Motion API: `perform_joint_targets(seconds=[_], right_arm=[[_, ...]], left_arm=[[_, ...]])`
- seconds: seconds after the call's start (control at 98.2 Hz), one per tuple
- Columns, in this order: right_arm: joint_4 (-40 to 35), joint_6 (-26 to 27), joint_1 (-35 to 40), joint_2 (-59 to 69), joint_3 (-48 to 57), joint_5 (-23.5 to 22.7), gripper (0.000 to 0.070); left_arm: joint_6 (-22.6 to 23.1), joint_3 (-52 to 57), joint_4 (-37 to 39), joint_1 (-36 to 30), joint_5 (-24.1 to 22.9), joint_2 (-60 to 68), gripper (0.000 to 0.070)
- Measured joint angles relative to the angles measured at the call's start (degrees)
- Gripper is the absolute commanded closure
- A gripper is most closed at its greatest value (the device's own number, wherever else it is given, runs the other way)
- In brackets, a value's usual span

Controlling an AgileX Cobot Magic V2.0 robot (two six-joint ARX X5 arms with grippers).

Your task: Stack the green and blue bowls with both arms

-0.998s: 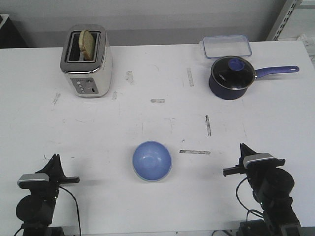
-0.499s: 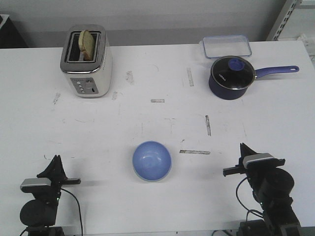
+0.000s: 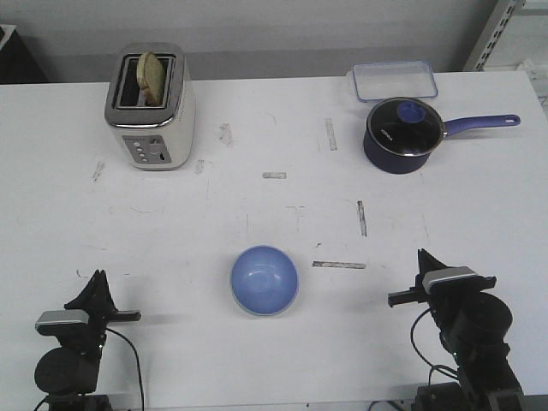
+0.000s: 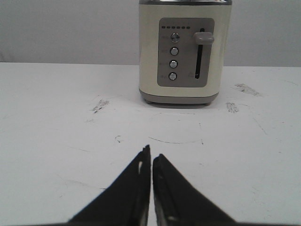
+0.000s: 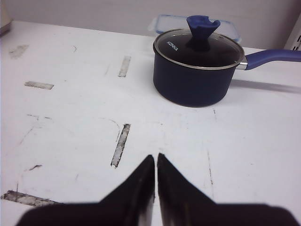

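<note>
The blue bowl (image 3: pixel 264 279) sits upright on the white table (image 3: pixel 274 214) near the front middle, between the two arms. A thin pale rim shows under its near edge; I cannot tell whether that is the green bowl, which shows nowhere else. My left gripper (image 3: pixel 97 277) is low at the front left, well to the left of the bowl, shut with nothing in it (image 4: pixel 151 153). My right gripper (image 3: pixel 421 255) is at the front right, also apart from the bowl, shut and empty (image 5: pixel 156 156). Neither wrist view shows a bowl.
A cream toaster (image 3: pixel 151 107) (image 4: pixel 184 49) with a slice of bread stands at the back left. A dark blue lidded saucepan (image 3: pixel 404 135) (image 5: pixel 197 66) is at the back right, its handle pointing right, with a clear lidded box (image 3: pixel 395 80) behind it. Tape marks (image 3: pixel 339 265) dot the table.
My left arm shifted only slightly between the earliest frame and half a second ago, then stayed still. The bowl and right arm have not moved.
</note>
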Motion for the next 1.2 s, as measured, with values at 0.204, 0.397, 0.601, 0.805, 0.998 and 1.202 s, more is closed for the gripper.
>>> perform_joint_targets(seconds=[0.204, 0.397, 0.601, 0.805, 0.998, 1.202], right_arm=[[0.0, 0.0, 0.0, 0.0, 0.0, 0.0, 0.0700], [0.0, -0.4, 0.0, -0.3, 0.0, 0.2, 0.0700], [5.4, -1.9, -2.4, -3.1, -2.6, 0.2, 0.0700], [12.0, -0.9, -5.9, -7.1, -11.6, 0.0, 0.0700], [13.7, -0.4, -6.4, -12.7, -18.6, 0.0, 0.0700], [15.2, 0.0, -6.4, -20.7, -24.5, 0.0, 0.0700]], left_arm=[[0.0, 0.0, 0.0, 0.0, 0.0, 0.0, 0.0699], [0.0, 0.0, 0.0, 0.0, 0.0, 0.0, 0.0699], [0.0, 0.0, 0.0, 0.0, 0.0, 0.0, 0.0699], [0.0, 0.0, 0.0, 0.0, 0.0, 0.0, 0.0699], [0.0, 0.0, 0.0, 0.0, 0.0, 0.0, 0.0699], [0.0, 0.0, 0.0, 0.0, 0.0, 0.0, 0.0699]])
